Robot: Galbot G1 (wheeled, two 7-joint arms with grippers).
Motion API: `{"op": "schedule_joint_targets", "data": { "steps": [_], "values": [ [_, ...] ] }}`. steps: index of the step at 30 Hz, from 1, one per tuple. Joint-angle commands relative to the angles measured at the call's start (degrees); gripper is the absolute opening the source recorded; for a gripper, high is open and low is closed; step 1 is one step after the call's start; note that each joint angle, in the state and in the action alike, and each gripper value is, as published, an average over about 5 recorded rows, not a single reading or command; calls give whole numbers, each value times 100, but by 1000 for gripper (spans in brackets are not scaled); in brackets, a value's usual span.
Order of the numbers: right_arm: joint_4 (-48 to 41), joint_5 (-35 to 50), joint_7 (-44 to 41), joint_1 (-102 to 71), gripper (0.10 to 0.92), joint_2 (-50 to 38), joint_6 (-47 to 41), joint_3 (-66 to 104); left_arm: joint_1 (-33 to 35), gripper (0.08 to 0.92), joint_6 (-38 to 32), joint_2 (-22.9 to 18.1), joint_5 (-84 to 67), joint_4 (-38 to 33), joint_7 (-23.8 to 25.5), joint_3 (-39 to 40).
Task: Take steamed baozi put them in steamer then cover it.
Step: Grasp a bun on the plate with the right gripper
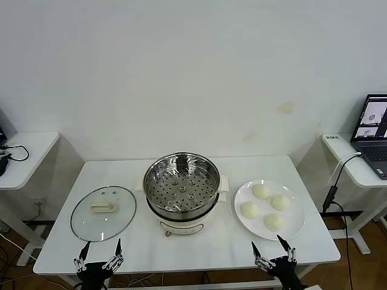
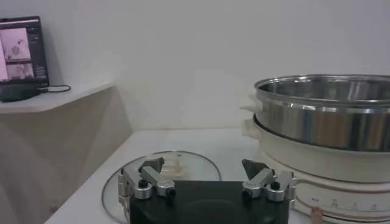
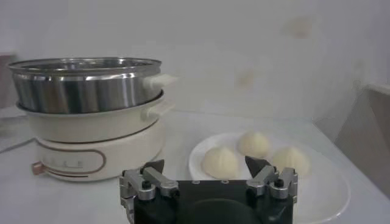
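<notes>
Here left gripper (image 1: 100,252) at near table (image 1: 199,241) edge, fingers spread wide, holding nothing; just beyond it cover (image 1: 103,212), round clear glass, metal rim, cream bar handle, flat on table. Right gripper (image 1: 274,251) at near edge too, fingers wide apart, empty; beyond it white plate (image 1: 290,226) with four steamed baozi (image 1: 261,191), smooth, round, cream-white. Steamer (image 1: 181,188) between cover and plate: shiny steel pot, perforated tray inside, cream base with side handles. Marks on base front too small to read.
</notes>
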Motion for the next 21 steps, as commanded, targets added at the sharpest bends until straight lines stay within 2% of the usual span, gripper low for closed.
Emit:
{"op": "schedule_joint_targets", "data": {
  "steps": [1, 6, 11, 16, 21],
  "values": [
    [-5, -618, 228, 326, 823, -47, -48, 136, 24, 823, 462, 12, 268, -193, 5, -31],
    [-102, -1372, 441, 968, 823, -423, -430, 311, -15, 823, 743, -10, 774, -329, -14, -88],
    [-443, -1932, 305, 1815, 823, -1166, -1129, 349, -29, 823, 843, -4, 1227, -373, 217, -152],
    [-990, -2391, -370, 2710, 823, -1948, -1683, 172, -74, 823, 967, 24, 1627, -349, 411, -206],
    [-1734, -2962, -1648, 3917, 823, -2689, -1804, -354, -189, 823, 1120, 52, 1812, -270, 516, -168]
  ]
}}
